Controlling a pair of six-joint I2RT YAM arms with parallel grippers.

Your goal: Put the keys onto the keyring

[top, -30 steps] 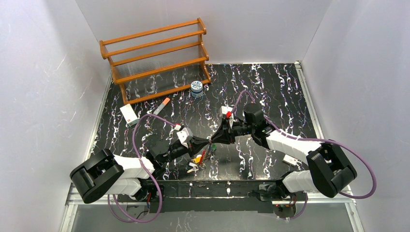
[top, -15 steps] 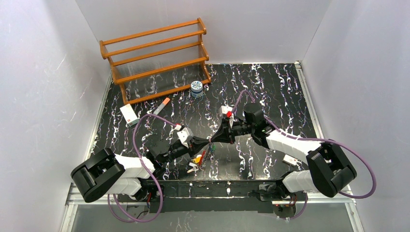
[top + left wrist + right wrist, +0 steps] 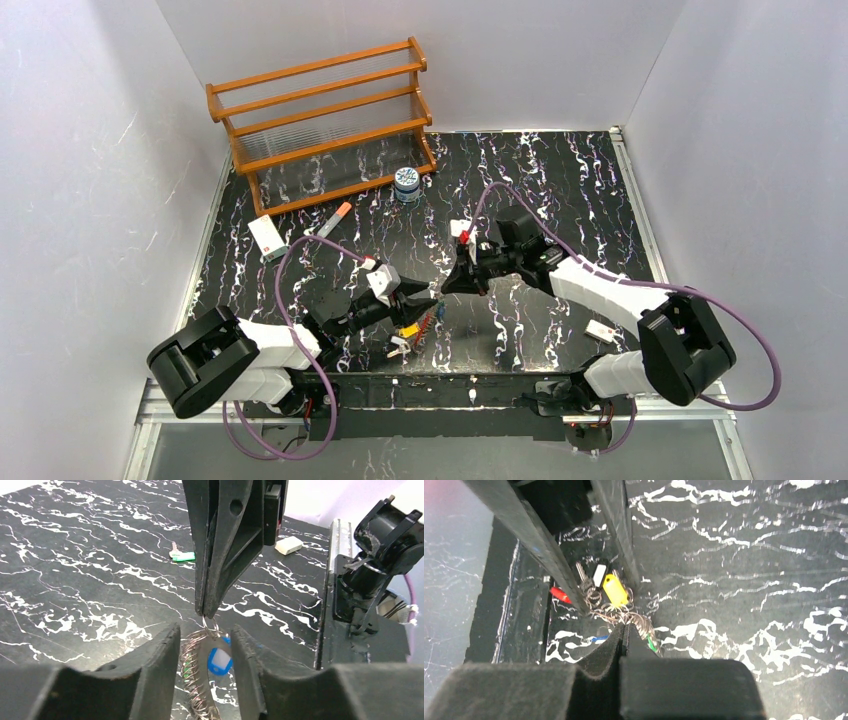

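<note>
Slippage is your risk: the right gripper (image 3: 209, 614), clamped on just the thin keyring (image 3: 211, 626) at twelve o'clock of the parted left gripper (image 3: 205, 636), could drop the keys (image 3: 219, 661).

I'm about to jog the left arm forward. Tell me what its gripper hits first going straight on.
The keyring with its blue key, between the fingers of the open left gripper; just beyond, probably, the shut right gripper pinching that ring.
</note>
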